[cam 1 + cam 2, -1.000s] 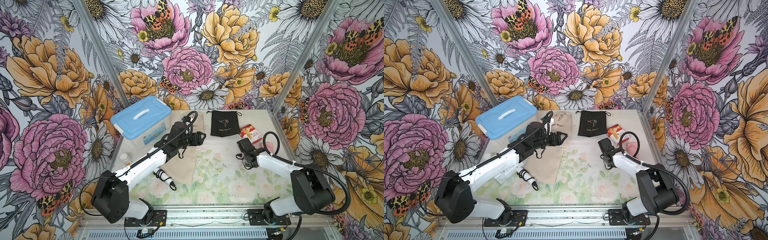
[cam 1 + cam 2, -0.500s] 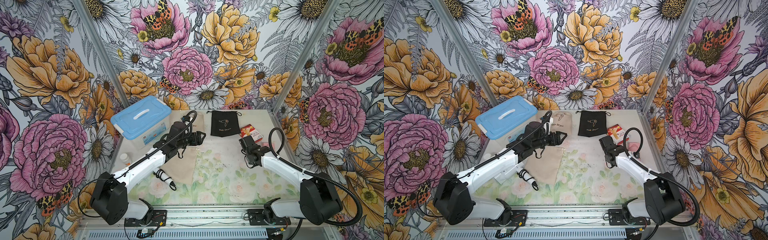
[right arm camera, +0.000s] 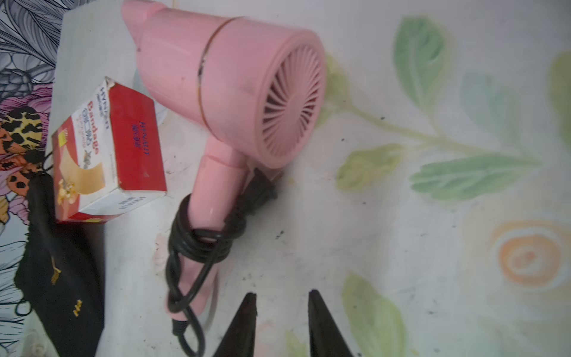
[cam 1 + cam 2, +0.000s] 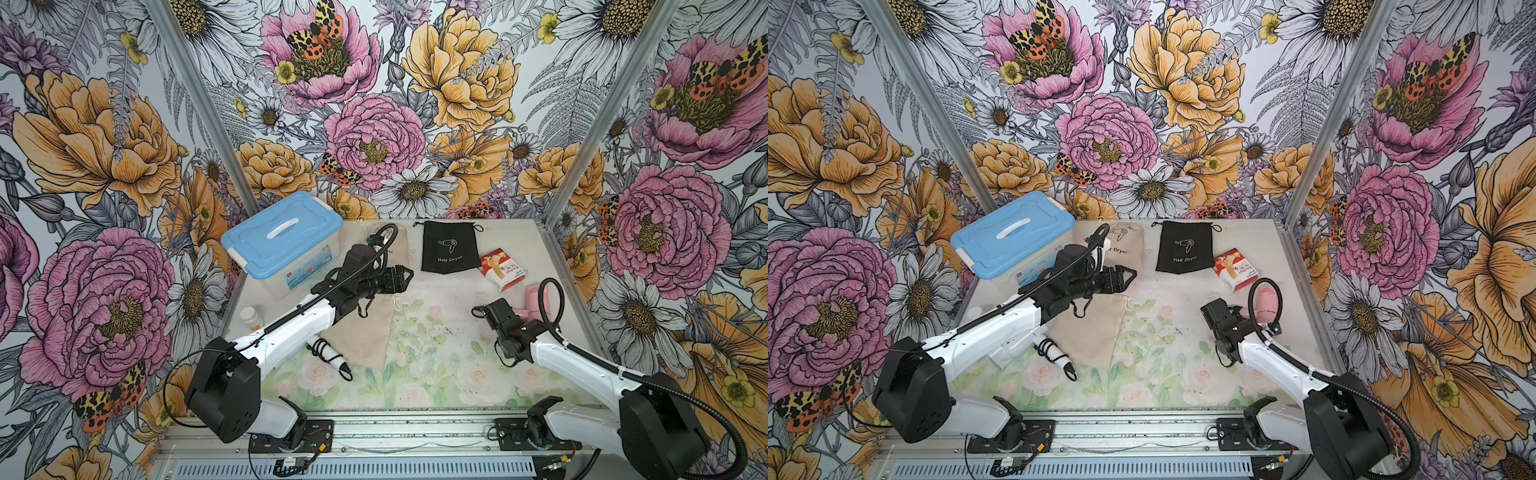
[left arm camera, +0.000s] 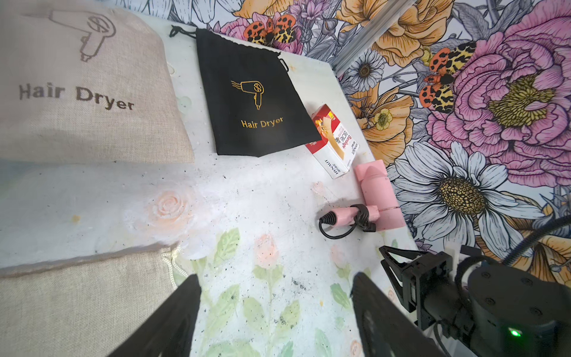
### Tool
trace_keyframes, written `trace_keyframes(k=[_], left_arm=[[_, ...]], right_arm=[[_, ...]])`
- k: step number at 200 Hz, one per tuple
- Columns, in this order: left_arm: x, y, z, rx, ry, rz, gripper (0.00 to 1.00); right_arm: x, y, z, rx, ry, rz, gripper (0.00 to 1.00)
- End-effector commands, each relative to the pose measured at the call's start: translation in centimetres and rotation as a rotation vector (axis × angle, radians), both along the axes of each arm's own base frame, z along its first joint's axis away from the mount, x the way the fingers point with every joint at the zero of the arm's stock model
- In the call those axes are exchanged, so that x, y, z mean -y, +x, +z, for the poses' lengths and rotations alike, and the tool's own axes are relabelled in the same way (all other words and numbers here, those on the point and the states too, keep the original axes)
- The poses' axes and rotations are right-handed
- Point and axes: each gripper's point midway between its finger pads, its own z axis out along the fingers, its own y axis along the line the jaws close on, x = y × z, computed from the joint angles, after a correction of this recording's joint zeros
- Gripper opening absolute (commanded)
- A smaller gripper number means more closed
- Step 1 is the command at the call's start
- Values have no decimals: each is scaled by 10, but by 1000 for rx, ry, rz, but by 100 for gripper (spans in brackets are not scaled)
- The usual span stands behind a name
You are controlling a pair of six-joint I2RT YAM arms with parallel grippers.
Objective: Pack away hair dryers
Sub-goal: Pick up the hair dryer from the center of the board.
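Read the table (image 4: 440, 299) in both top views as a clock face, twelve at the back wall. Your pink hair dryer (image 4: 534, 297) lies on its side at three o'clock, close to the right edge. Its handle is wound with black cord (image 3: 200, 244) and points toward the centre.

Your right gripper (image 3: 282, 296) sits near the end of that handle without touching it. Its fingers stand a narrow gap apart with nothing between them.

Your left gripper (image 5: 275, 278) hovers over the table just off centre toward twelve, fingers wide and empty.

A white hair dryer (image 4: 328, 353) shows only its corded handle at eight o'clock. It pokes out from under the left arm (image 4: 291, 328) at the edge of a beige pouch (image 4: 370, 332).

The black pouch (image 4: 449, 249) lies at one o'clock. A red box (image 4: 503, 270) lies at two, just beside the pink hair dryer.
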Motion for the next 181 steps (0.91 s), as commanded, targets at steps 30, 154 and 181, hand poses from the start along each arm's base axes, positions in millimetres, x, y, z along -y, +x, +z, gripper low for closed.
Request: trace_keyframes(k=[30,154,181], left_arm=[[8,-7,2,11,10,-19,78],[17,-15,-16,-19,-15,-48,79],[16,-16,-14,-16,-27,-48,79]], right_arm=[[8,-20,-8,-27,-27,86,58],[-11,24,7,-19,178,-92,83],[-11,43,12,-11,184,-141,82]])
